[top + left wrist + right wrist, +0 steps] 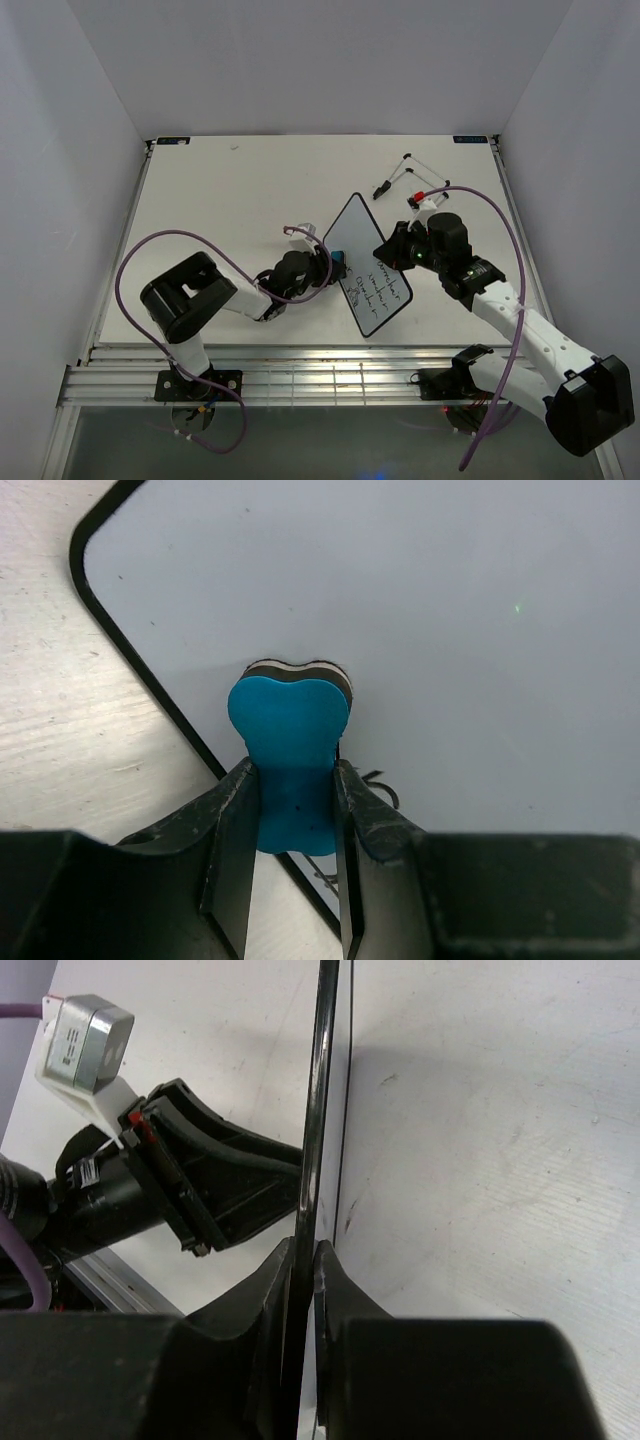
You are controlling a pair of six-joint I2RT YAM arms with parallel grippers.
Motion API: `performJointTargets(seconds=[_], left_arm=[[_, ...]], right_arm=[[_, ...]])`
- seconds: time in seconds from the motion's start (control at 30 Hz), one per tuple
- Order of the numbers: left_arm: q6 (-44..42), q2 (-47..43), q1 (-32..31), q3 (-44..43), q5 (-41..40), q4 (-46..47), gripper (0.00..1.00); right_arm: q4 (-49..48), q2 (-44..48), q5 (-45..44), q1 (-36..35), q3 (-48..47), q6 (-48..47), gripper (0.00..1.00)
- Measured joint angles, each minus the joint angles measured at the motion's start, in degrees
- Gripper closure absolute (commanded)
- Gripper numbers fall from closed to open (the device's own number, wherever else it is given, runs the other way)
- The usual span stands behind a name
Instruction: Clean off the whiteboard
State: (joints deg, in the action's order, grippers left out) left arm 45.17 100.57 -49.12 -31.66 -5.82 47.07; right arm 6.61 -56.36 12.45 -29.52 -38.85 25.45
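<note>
Right gripper [305, 1260] clamped on the whiteboard [366, 262] edge over the middle of the tabletop [220, 190], left gripper [296, 780] pinching blue eraser [290, 715] against its face

Bright even light; soft shadows; tiny glint on whiteboard [450, 650]; foreground blurred.

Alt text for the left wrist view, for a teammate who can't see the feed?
The left gripper is shut on a blue eraser whose felt end meets the glossy whiteboard. The board's black frame runs diagonally beside it, over the pale table; a trace of handwriting shows beside one finger.
</note>
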Motion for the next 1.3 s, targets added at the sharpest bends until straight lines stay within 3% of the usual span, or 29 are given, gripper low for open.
performJointTargets(seconds=[0.4, 0.97, 1.3], left_arm=[[-4.28, -2.54, -7.13, 0.96, -1.18, 3.10, 1.00], [-11.78, -4.02, -11.80, 1.73, 3.04, 6.78, 1.00], [-18.01, -9.70, -16.76, 0.55, 9.31, 0.02, 1.00]], right_arm=[[-2.40, -3.28, -0.48, 0.59, -1.55, 1.09, 0.92], [-3.50, -6.25, 2.56, 1.42, -3.41, 0.92, 0.92], [-5.46, -6.95, 6.58, 0.35, -2.36, 2.25, 0.92]])
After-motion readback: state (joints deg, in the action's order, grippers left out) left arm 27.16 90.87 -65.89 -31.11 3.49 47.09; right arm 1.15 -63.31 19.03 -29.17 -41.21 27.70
